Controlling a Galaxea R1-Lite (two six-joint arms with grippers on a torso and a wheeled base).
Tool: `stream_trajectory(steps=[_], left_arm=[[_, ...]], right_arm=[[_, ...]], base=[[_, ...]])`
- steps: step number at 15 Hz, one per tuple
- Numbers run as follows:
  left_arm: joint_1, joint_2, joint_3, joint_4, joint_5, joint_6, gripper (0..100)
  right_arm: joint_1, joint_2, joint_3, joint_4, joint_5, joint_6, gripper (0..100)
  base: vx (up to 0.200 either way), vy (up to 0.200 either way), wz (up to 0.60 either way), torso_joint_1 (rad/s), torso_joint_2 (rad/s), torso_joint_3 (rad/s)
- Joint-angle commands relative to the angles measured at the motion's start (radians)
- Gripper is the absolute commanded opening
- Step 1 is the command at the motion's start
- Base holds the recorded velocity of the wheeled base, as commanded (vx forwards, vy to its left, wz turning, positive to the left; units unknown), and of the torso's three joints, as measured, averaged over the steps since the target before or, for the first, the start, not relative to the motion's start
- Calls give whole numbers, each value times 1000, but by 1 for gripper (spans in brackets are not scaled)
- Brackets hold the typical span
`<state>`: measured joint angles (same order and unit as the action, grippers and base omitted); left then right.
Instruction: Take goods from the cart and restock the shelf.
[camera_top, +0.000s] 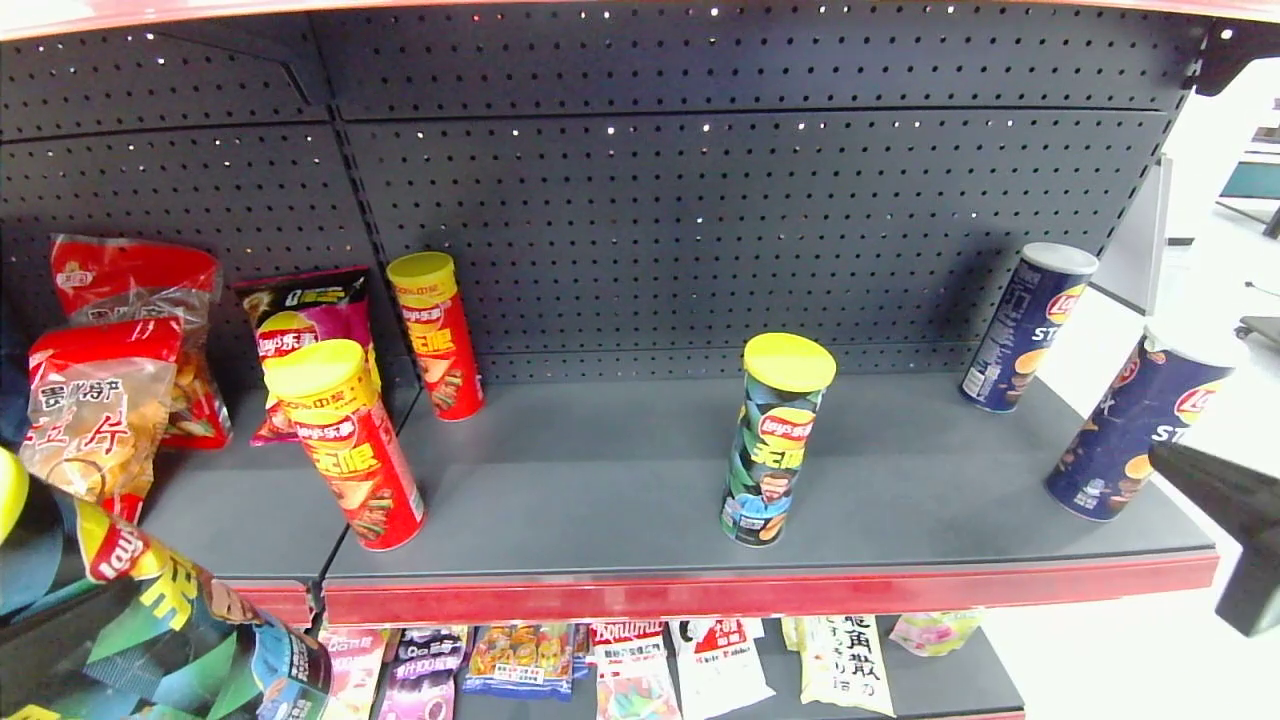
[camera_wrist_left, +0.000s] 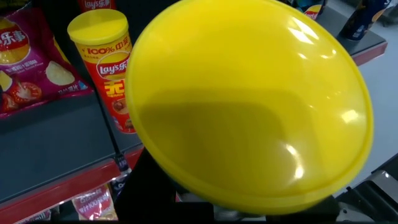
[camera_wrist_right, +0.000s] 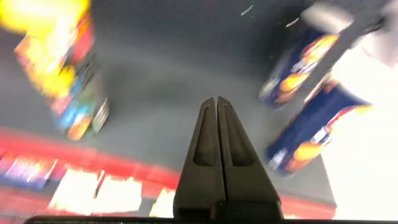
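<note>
Grey shelf deck (camera_top: 600, 500) edged in red, backed by black pegboard (camera_top: 700, 220), snack bags (camera_top: 100, 400) and red chip cans (camera_top: 350, 450) set at left, green chip can (camera_top: 775, 440) stood upright mid-shelf, blue cans (camera_top: 1025, 325) at right, tilted green can (camera_top: 170, 630) gripped by left pincer (camera_wrist_left: 242, 211) before the shelf's left front edge, right pincer (camera_wrist_right: 216, 109) clenched empty.

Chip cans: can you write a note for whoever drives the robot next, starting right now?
Left end effector: shut on the held green can, which is tilted and low at the shelf's left front.
Right end effector: shut and empty, by the shelf's right front, near two blue cans.
Done: a matching green can stands upright in the middle of the shelf. Two red cans stand to its left.
Left: probably stand the held green can on bare shelf beside its match, then fetch more.
</note>
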<state>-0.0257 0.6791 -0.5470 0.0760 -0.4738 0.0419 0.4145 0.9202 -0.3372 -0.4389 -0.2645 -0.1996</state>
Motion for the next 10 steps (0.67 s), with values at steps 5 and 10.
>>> stream_trajectory(steps=[5, 10], left_arm=[[-2, 57, -1, -94, -3, 1, 0], [-2, 60, 2, -93, -80, 0, 0]], right_arm=[[-17, -411, -17, 566, 33, 20, 0], [-109, -538, 73, 563, -2, 28, 0]], base=[[0, 0, 0, 0, 0, 0], [0, 0, 0, 0, 0, 0]])
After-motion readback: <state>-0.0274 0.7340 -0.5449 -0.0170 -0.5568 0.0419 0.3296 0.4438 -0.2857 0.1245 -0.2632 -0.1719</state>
